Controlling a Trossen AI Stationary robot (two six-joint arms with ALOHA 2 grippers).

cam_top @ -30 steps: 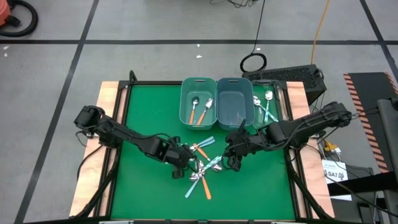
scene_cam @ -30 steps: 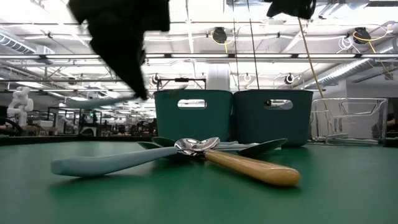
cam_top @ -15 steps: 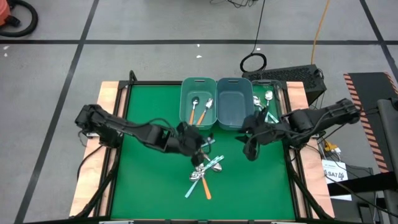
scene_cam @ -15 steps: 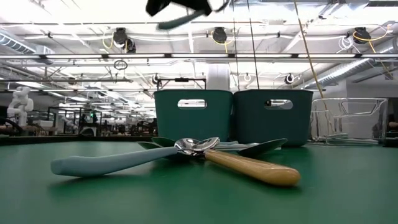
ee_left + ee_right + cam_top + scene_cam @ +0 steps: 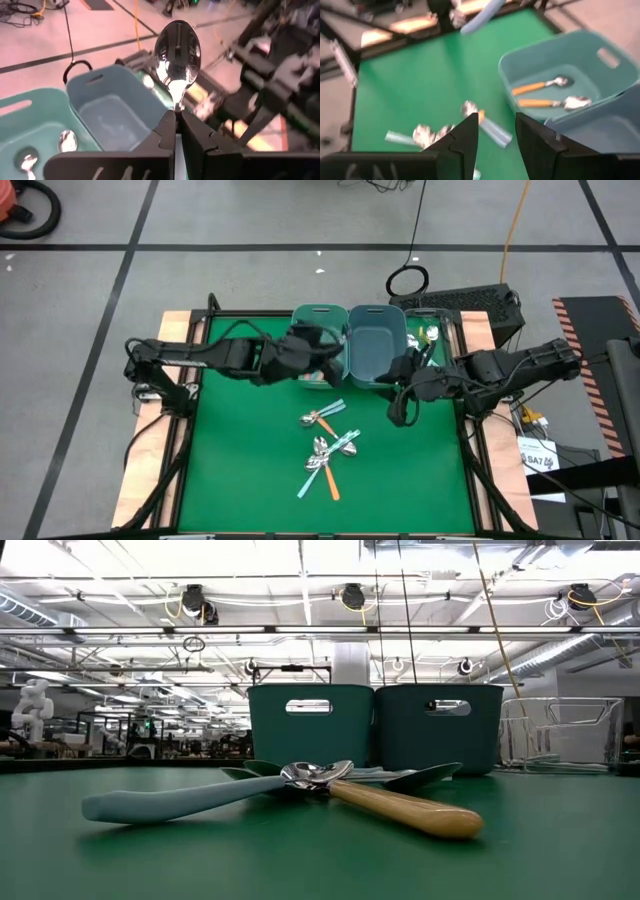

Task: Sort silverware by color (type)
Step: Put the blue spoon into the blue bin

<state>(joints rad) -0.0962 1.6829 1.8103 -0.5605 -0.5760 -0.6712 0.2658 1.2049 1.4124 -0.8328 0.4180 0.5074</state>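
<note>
Left arm (image 5: pixel 300 358) over bins — jaws clamp a spoon (image 5: pixel 177 55).

Light is bright and even across the green worktop (image 5: pixel 230 470) in the high view, with only faint, soft shadows under the arms. In the low view the light comes from rows of ceiling lamps (image 5: pixel 200 602) in the hall behind; the ceiling there is washed out to near white, and the worktop's near edge is soft while the crossed spoons (image 5: pixel 320 776) are fairly sharp. The left wrist view is crisp on the spoon bowl (image 5: pixel 177 54), which mirrors bright highlights, while the floor and the frame beyond it are blurred and pinkish. The right wrist view is blurred throughout, the bins (image 5: pixel 570 65) and scattered spoons smeared, with glare off the frame at its edge.
</note>
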